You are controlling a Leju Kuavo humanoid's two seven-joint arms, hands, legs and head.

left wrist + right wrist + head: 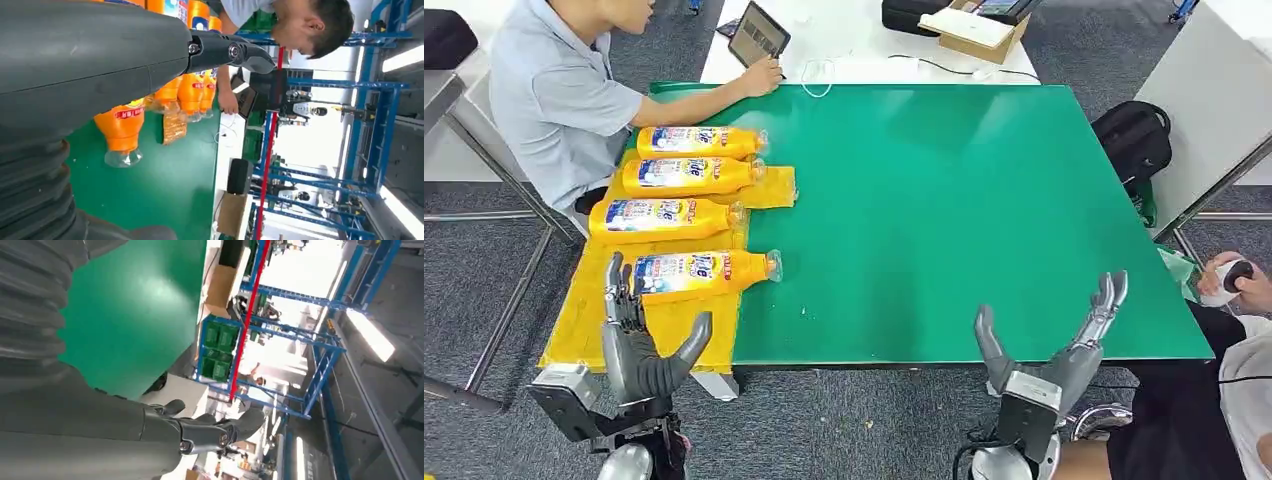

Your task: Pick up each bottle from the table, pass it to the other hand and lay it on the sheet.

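You have four bottles lying on the yellow sheet [584,320] at the left of the green table [964,220]; the near bottle [699,272] lies just ahead of your left hand [639,345], with its clear cap end out over the bare green; beyond it come the second bottle [659,217], the third bottle [686,174] and the far bottle [696,141], side by side. Your left hand is released, fingers spread and upright, holding nothing; it hovers over the near edge of the sheet. Your right hand [1064,345] is likewise released and bare, at the near right edge of the table, well apart from the bottles. No bottle waits on the green for picking; so you look to be at the close of a lay-down, and likely at the end of the whole job. A person [554,90] sits at the far left, hand by a tablet [757,35]; if another bottle is set down, reach with your right hand, grasp it round the body, then pass it across to the left.
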